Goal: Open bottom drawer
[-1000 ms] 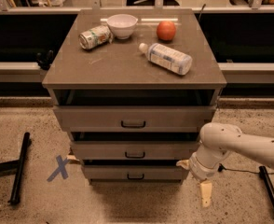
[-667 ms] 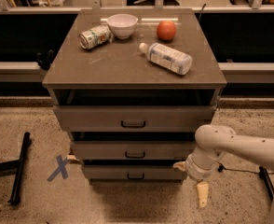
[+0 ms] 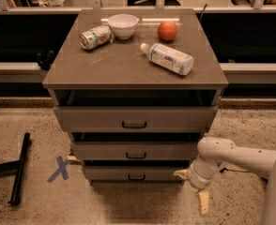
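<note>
Bottom drawer (image 3: 110, 174) looks shut, handle (image 3: 136, 177) untouched; gripper (image 3: 192, 189) hangs off its right end, spread wide, empty; whole pull remains.

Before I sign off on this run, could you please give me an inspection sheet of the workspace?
Surface: brown cabinet top, level, carrying four items.
Job's things: bottom drawer, lowest of three; nothing grips its black handle.
Clutter: can on its side, white bowl upright, orange fruit, plastic bottle on its side.
Grippers: gripper low near the floor, by the bottom drawer's right end, away from the handle.
Cables: a thin black one on the floor, right of the cabinet.
Surroundings: speckled floor, blue tape cross, black bar lying left of the cabinet.
</note>
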